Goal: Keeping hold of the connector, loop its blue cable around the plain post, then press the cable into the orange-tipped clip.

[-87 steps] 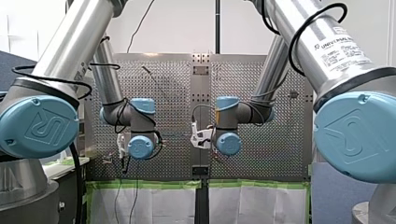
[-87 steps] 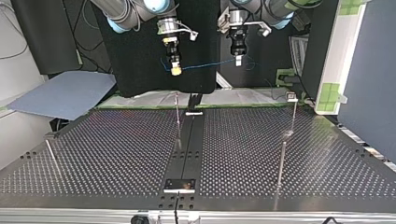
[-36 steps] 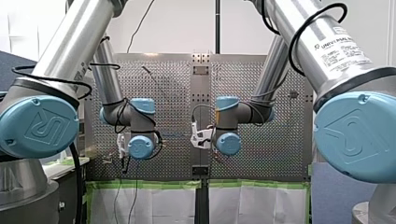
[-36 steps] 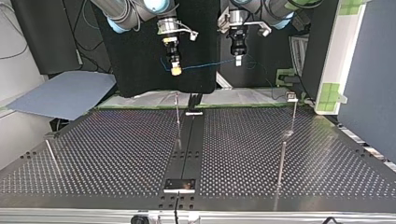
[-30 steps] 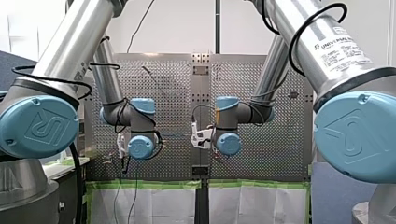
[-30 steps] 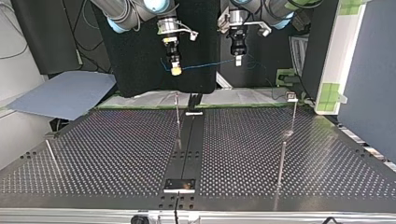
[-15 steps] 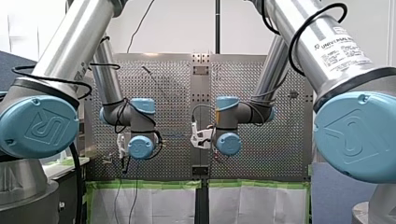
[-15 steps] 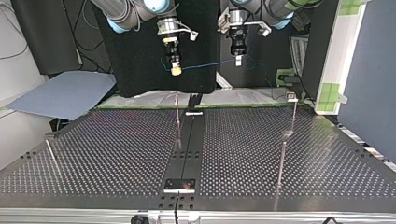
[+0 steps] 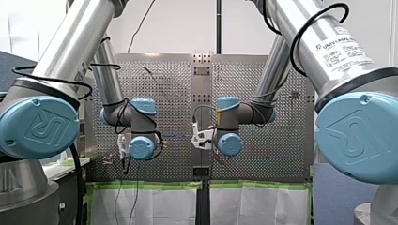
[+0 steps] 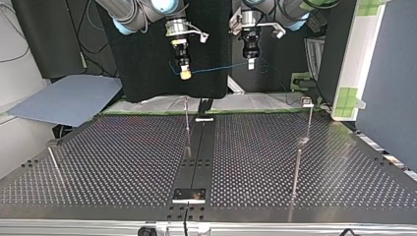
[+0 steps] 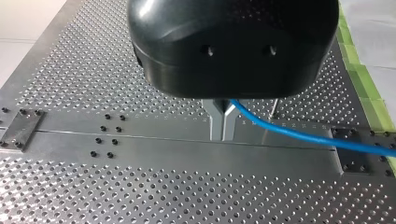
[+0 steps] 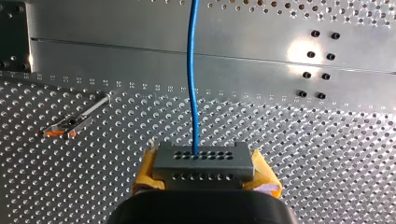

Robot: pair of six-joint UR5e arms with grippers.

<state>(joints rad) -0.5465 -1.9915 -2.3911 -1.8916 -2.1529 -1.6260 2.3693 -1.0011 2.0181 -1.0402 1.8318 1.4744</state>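
**Right wrist view.** My right gripper (image 12: 204,173) is found pinched on the grey connector (image 12: 203,162). The connector is seated between the yellow pads (image 12: 145,171) with its rows of pin holes facing outward. The blue cable (image 12: 191,70) is seen to leave the connector's face and run straight ahead of the gripper, raised clear of the perforated table (image 12: 327,154) beneath. On that table, to one side of the cable and well apart from it, the orange-tipped clip (image 12: 70,124) is noted. Nothing is seated in it.

**Left wrist view.** My left gripper (image 11: 222,122) is found with its metal fingers (image 11: 215,122) pressed together on the cable. The cable passes out sideways from between them, above the table's central plate.

**Top view.** Both grippers are observed held well above the table, with the cable drawn nearly level through the air between them. Several thin posts (image 10: 187,125) are seen standing on the table below. No cable is wound about any of them. Which one is the plain one cannot be settled from this view.

**Progress.** The hold on the connector is judged secure, and a second grip on the cable is in place. The loop is judged not yet begun, since the cable touches no post. The pressing into the clip is likewise outstanding. The task is therefore assessed as at its opening stage, with both routing steps left to be done.
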